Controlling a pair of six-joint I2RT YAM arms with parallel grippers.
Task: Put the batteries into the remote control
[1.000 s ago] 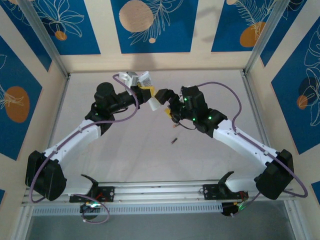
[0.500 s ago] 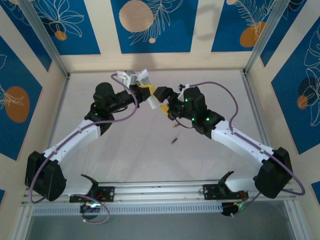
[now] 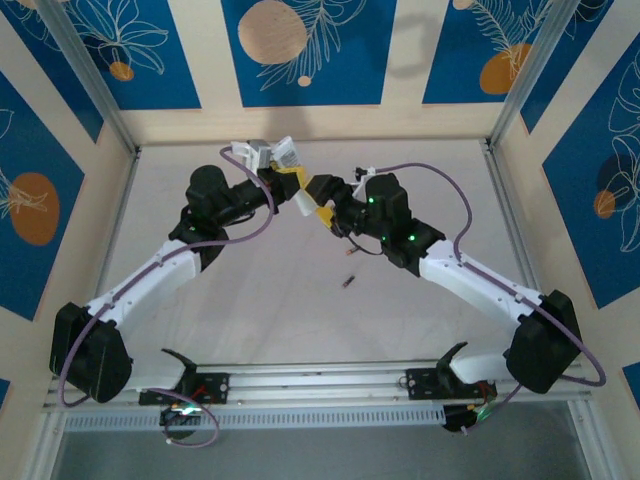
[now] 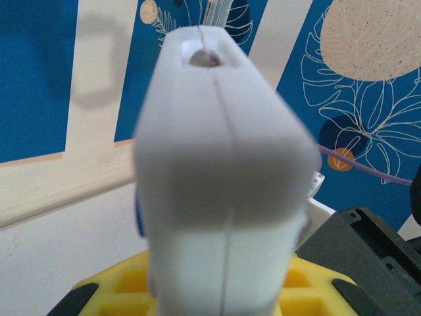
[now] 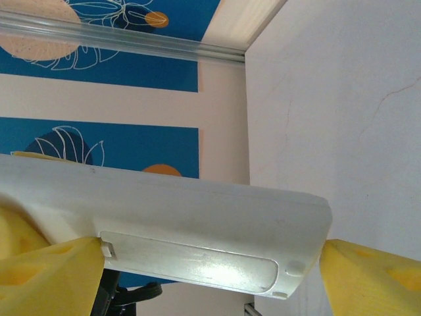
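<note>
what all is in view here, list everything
remote control: 1, white, held up over the far middle of the table between both grippers
batteries: 2, dark, lying on the table, nearer the arm bases, apart from the remote control
table: 1, pale, under both arms
wall panels: several, blue and cream with a leaf print, around the table
cables: 2, purple, one along each arm
left gripper: 1, yellow fingers, shut on the remote control
right gripper: 1, yellow fingers either side of the remote control, grip unclear
</note>
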